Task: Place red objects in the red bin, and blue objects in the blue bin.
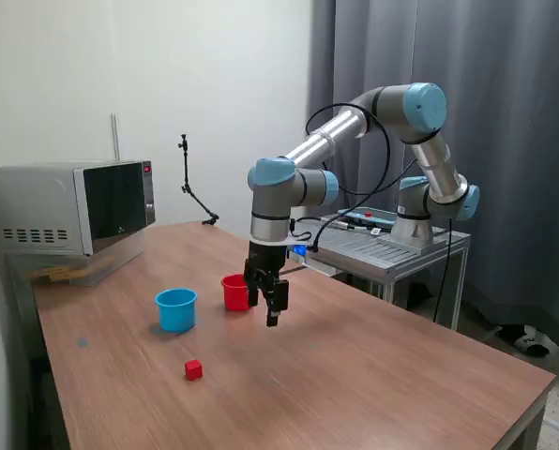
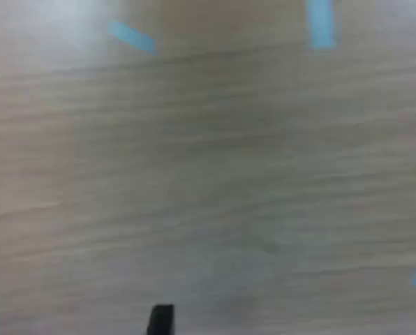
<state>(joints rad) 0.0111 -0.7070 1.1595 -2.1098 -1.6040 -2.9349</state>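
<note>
Above wooden counter (image 1: pixel 373 366), end effector (image 1: pixel 271 317) hangs just beside red bin (image 1: pixel 234 292), on exterior view's right; fingers spread wide in wrist view, nothing between them. Blue bin (image 1: pixel 176 309) near red bin. One red cube (image 1: pixel 194 369) alone on counter, nearer camera. No blue cubes visible. Judged step: between picks. Next: travel over red cube, descend, close

The arm bends down from its elbow — claw (image 1: pixel 272 302) pointing downward, fingers apart.
</note>
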